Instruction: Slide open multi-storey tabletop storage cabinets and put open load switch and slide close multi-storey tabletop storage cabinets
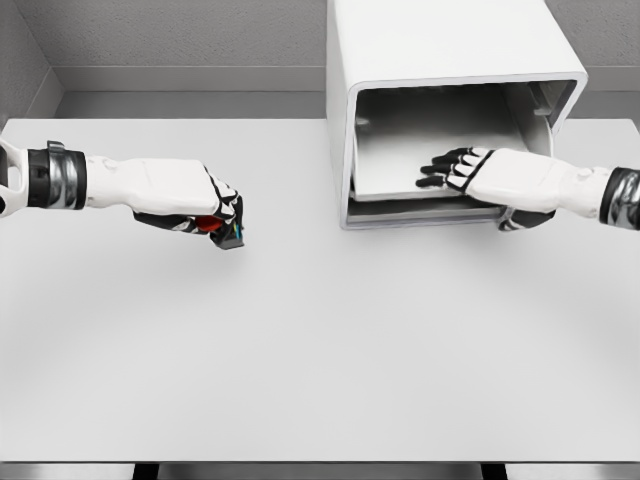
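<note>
A white tabletop storage cabinet (450, 60) stands at the back right of the table, its front cavity open and a drawer tray (400, 170) showing inside. My right hand (452, 170) lies flat on the front of that tray, fingers stretched out and pointing left, holding nothing. My left hand (215, 212) hovers over the left part of the table, curled around a small load switch (226, 232) with red and dark parts; most of the switch is hidden by the fingers.
The white table (320, 350) spreads wide in front of both hands. Grey walls close the back, and the table's front edge runs along the bottom of the view.
</note>
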Controlling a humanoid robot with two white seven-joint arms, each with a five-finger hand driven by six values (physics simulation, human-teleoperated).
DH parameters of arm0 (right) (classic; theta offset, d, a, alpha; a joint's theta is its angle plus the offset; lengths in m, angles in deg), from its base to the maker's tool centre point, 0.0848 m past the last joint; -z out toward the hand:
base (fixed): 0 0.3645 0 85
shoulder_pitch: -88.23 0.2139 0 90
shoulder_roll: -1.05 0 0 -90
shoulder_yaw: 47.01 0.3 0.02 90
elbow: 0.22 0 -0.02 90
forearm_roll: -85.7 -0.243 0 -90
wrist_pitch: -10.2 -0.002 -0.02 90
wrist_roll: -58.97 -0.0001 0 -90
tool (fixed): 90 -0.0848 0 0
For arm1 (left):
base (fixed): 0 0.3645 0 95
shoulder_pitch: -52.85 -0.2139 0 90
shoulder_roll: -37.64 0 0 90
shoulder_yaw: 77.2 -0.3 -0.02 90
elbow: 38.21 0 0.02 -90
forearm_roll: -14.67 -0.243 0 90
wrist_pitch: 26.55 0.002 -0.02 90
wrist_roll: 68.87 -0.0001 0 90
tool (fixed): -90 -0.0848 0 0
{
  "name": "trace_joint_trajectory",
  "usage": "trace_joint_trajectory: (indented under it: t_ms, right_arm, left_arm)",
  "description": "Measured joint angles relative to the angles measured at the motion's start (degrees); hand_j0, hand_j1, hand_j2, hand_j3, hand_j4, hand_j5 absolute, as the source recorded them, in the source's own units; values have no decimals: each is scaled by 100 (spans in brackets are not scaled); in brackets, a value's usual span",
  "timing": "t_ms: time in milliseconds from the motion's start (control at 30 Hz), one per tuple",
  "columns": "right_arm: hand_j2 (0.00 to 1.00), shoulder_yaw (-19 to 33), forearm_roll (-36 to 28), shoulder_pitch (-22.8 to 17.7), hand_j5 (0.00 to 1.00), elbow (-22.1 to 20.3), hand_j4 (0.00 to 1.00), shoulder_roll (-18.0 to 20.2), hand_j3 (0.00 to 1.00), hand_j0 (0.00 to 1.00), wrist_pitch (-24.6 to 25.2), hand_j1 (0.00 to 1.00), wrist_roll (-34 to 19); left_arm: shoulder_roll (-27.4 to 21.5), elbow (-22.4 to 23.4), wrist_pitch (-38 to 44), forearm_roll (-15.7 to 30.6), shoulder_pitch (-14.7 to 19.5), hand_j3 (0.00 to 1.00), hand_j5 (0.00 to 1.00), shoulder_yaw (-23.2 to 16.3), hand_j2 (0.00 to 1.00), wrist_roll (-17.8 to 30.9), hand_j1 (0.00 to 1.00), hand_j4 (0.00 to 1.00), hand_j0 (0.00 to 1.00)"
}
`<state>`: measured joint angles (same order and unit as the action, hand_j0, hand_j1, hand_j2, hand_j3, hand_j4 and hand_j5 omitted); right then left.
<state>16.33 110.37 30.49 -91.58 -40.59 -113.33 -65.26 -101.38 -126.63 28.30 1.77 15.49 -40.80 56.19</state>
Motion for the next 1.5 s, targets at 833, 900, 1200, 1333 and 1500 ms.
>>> trace_joint_trajectory:
  t_ms: [833, 900, 1200, 1333, 1500]
  right_arm:
    - [100, 904, 130, -1020, 100, -788, 100, 625, 100, 100, -87, 100, -35]
    - [100, 968, 142, -1046, 100, -830, 100, 643, 100, 100, -115, 100, -51]
    - [100, 1165, 7, -1151, 100, -922, 100, 732, 100, 100, -158, 100, -75]
    - [100, 1225, -419, -1151, 100, -925, 100, 731, 100, 100, -161, 100, -78]
    - [100, 1352, -829, -1213, 100, -927, 100, 745, 100, 100, -164, 100, -80]
  left_arm:
    - [-233, -741, -2, 752, 466, 38, 38, 61, 38, 1, 38, 38, 38]
    - [-222, -794, -2, 863, 598, 39, 39, 70, 39, 1, 39, 39, 39]
    - [-44, -844, -3, 1246, 958, 39, 39, 269, 39, 1, 39, 39, 39]
    - [119, -845, -3, 1285, 1090, 38, 38, 326, 38, 2, 38, 38, 38]
    - [394, -839, -5, 1286, 1380, 39, 39, 396, 39, 3, 39, 39, 39]
